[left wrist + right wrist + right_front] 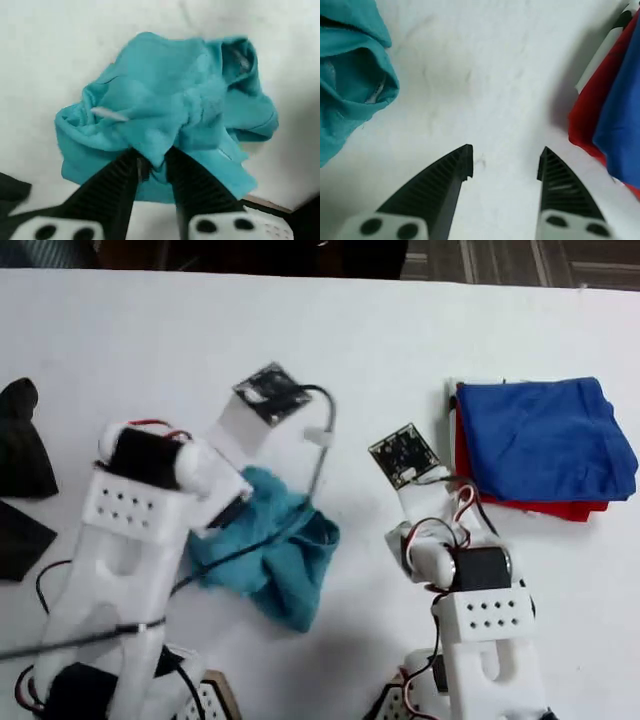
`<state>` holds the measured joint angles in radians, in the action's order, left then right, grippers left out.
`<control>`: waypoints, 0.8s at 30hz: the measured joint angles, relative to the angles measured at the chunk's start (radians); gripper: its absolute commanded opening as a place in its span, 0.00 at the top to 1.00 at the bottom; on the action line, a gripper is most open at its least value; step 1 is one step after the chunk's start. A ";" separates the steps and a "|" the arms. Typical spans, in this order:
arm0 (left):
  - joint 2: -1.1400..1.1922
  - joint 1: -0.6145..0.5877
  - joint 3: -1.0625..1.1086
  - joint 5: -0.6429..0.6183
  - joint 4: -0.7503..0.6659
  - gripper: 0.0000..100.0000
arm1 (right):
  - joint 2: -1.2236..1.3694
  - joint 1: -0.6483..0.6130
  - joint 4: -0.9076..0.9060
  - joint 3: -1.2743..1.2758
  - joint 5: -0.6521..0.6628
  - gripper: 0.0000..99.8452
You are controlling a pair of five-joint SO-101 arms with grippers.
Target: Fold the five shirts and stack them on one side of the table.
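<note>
A crumpled teal shirt (275, 545) lies on the white table (360, 340) at centre. My left gripper (152, 159) is shut on a fold of the teal shirt (170, 110), bunching the cloth. On the right, a folded blue shirt (545, 435) rests on a folded red shirt (555, 506), with a white one under them. My right gripper (505, 162) hovers open over bare table between the teal shirt (350, 80) and the stack, whose red shirt (597, 110) and blue shirt (622, 130) are close by. The right arm (470, 580) stands in front of the stack.
Dark garments (22, 475) lie at the table's left edge. Black and red cables run along both arms and over the teal shirt. The far strip of the table is bare white surface.
</note>
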<state>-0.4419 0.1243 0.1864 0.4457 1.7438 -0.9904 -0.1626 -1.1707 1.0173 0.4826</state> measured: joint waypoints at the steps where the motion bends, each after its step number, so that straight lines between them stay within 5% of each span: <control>1: 0.006 -0.037 0.023 -0.003 -0.012 0.81 | 0.000 0.000 0.006 0.009 0.000 0.78; 12: 0.018 -0.508 0.063 0.173 -0.052 0.81 | 0.000 0.000 0.058 0.060 0.000 0.78; 18: 0.018 -0.466 0.141 0.089 -0.098 0.81 | 0.000 0.000 0.069 0.060 0.000 0.78; 24: 0.018 -0.261 0.157 -0.275 -0.109 0.81 | 0.000 0.000 0.069 0.063 0.000 0.78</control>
<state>-0.4235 -0.1366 0.3429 0.1711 1.6349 -0.9904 -0.1626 -1.1017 1.0802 0.4826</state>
